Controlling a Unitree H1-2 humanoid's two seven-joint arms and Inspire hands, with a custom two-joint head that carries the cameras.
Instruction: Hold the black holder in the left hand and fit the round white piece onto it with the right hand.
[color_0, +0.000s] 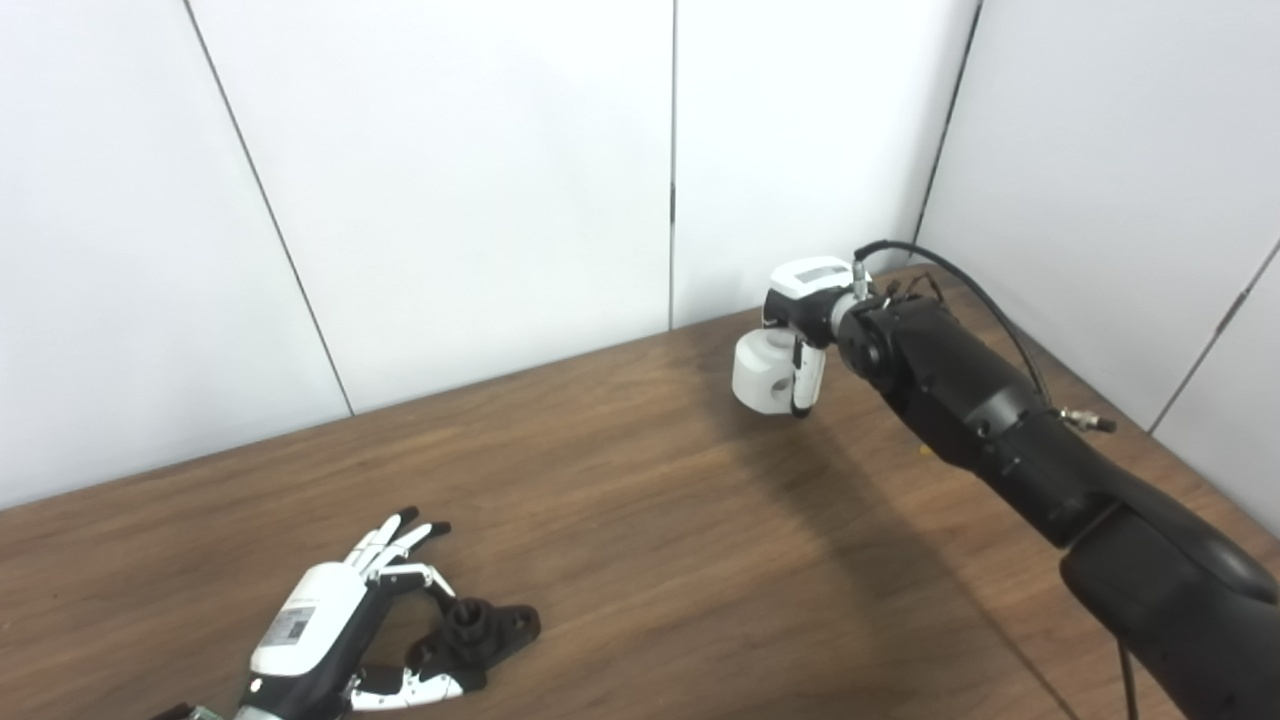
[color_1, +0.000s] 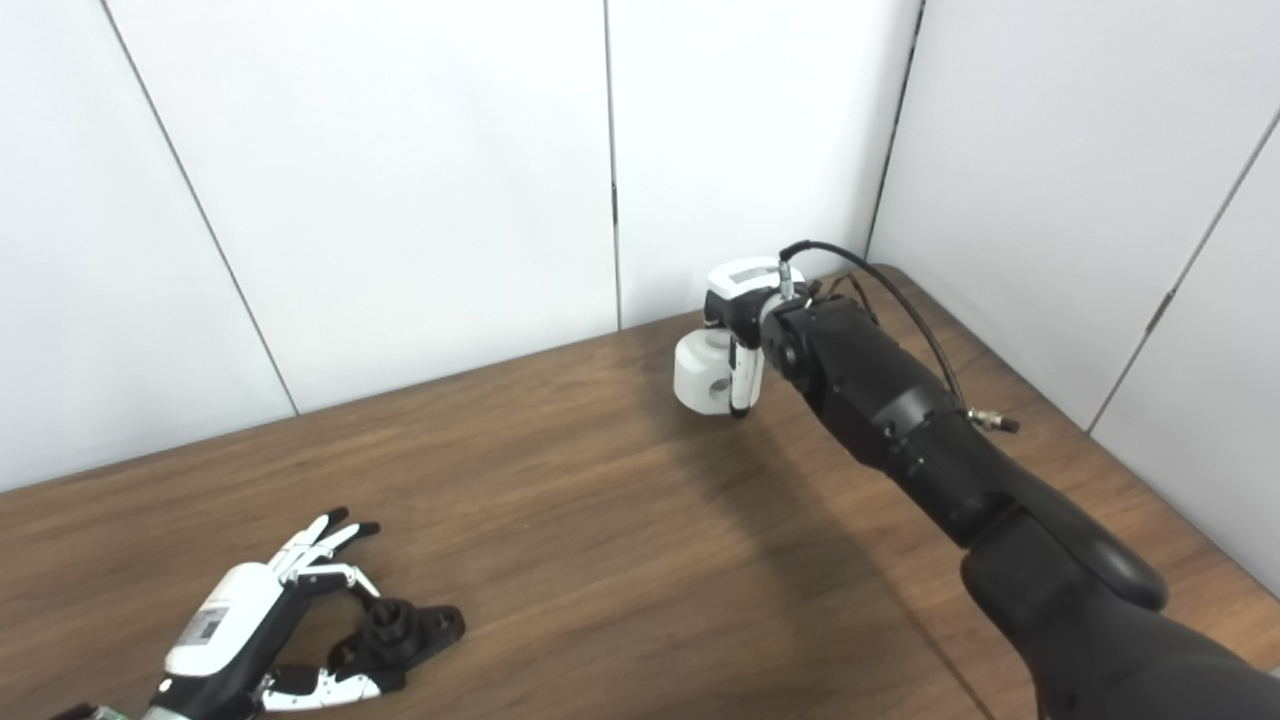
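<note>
Right hand clasps round white piece far right; left hand spread around black holder near left; close firmly before lifting

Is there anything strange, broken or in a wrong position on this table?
Nothing stands out. The black holder lies flat on the wooden table between the fingers of the left hand. The right hand grips the round white piece far across the table. No damage or spill shows.
</note>
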